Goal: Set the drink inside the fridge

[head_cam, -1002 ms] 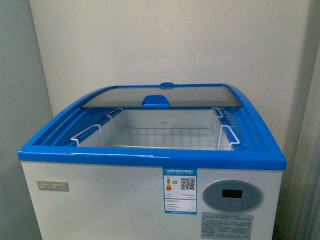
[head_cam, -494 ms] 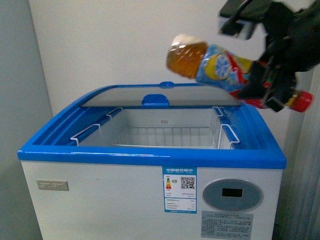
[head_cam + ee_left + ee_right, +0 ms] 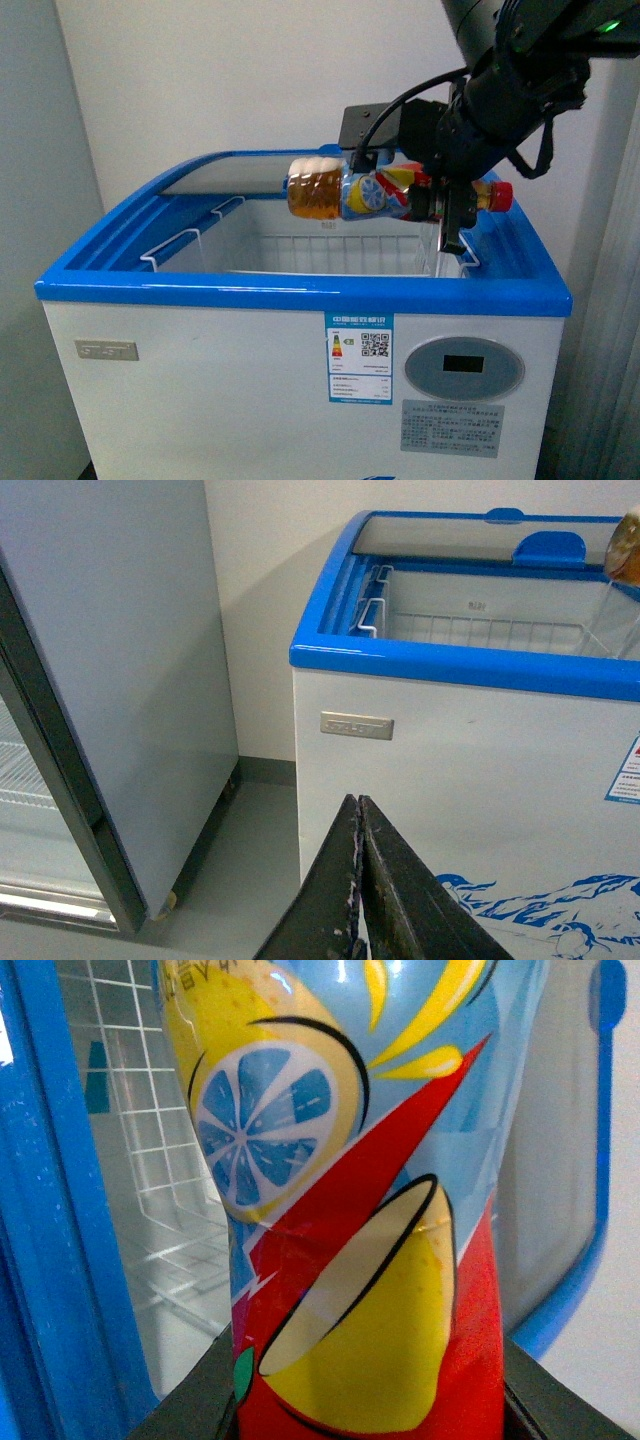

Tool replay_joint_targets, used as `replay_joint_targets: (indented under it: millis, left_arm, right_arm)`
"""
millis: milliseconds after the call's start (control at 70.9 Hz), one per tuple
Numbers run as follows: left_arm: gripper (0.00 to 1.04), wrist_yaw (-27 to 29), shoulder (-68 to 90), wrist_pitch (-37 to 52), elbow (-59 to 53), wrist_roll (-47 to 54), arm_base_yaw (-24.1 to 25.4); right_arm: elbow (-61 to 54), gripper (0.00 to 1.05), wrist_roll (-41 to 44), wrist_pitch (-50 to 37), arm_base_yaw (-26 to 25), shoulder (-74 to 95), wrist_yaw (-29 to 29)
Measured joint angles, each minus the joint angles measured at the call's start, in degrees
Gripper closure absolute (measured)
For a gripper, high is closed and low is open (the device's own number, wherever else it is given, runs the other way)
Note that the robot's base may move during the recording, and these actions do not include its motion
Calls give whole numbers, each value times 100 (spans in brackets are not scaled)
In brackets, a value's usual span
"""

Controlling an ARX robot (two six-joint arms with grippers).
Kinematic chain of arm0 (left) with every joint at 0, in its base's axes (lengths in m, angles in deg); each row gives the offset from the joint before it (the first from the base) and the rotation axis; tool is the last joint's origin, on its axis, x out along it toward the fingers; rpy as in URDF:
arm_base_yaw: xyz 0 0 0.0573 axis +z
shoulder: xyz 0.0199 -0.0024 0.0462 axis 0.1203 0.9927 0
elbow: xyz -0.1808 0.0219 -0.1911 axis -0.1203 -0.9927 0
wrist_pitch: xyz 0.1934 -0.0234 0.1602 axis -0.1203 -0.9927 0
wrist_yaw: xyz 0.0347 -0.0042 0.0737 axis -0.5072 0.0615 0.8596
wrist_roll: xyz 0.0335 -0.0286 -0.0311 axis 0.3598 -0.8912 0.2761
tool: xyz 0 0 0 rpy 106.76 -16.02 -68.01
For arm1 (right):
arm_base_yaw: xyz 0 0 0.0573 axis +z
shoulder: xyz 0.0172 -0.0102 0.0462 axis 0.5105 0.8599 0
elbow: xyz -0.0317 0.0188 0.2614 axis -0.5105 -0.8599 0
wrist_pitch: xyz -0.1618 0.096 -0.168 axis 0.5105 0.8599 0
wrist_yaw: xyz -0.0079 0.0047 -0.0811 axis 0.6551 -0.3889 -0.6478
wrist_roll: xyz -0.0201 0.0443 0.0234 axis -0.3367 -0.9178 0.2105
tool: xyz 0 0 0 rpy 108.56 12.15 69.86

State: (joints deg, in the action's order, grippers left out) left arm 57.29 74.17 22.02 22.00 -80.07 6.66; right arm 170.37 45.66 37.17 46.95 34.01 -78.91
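Holding the large clear plastic bottle of amber drink [image 3: 375,190] sideways at the frame's middle, the right tool [image 3: 440,205] should lower it slowly into the open white-and-blue chest fridge [image 3: 300,300].

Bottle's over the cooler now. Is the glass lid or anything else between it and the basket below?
Nothing visible blocks it. The drink, held sideways in the right gripper, hangs above the fridge's open mouth. The glass lid is slid to the back, behind the bottle, and the white wire basket beneath looks empty.
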Motion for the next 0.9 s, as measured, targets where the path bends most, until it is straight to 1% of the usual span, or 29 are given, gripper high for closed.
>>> replay_joint_targets:
  millis: [127,268,381,466,550,649,720,776,818,833,847,861,875,903]
  left_arm:
    - [102,0,-223,-188,-46,0,0]
    - [102,-2,-597,-522,-46,0,0]
    - [102,0,-839,-765,-46,0,0]
    - [102,0,-1078,-1005,-46,0,0]
    - [102,-2,-1314,-1235,-46,0,0]
    - [102,0,-1510,-1434,-46,0,0]
    - [102,0,-1615,-1534,-46,0,0]
    - [102,0,-1696,-1617,-46,0,0]
    - [102,0,-1744,-1670,-46,0,0]
    - [102,-2,-1777,-1703,-46,0,0]
    - [102,0,-1827,-1755,-46,0,0]
    - [102,4,-1965,-1947,-46,2,0]
    - [102,0,-2039,-2070,-46,2,0]
    - [102,0,-2297,-2411,-46,0,0]
  right_arm:
    - [0,64,-17,-321,98,258,-46]
    - [0,41,-81,-507,168,367,-166]
    - [0,23,-181,-706,170,341,-42]
    - [-28,6,-374,-953,153,127,74]
    - [-380,8,-737,-1147,68,-442,273]
    - [-1158,8,-1394,-1375,-90,-1338,323]
    - [-1832,8,-1908,-1333,-188,-2041,267]
    - [-2470,8,-2618,-1113,-267,-2747,190]
    - [-2900,8,-3058,-815,-328,-3268,173]
    - [-3104,8,-3388,-638,-354,-3532,160]
    - [-3209,8,-3467,-540,-369,-3672,151]
    - [-3403,8,-3825,-326,-396,-3952,127]
    - [-3506,8,-3904,-203,-409,-4098,129]
    - [-3777,8,-4437,168,-457,-4529,133]
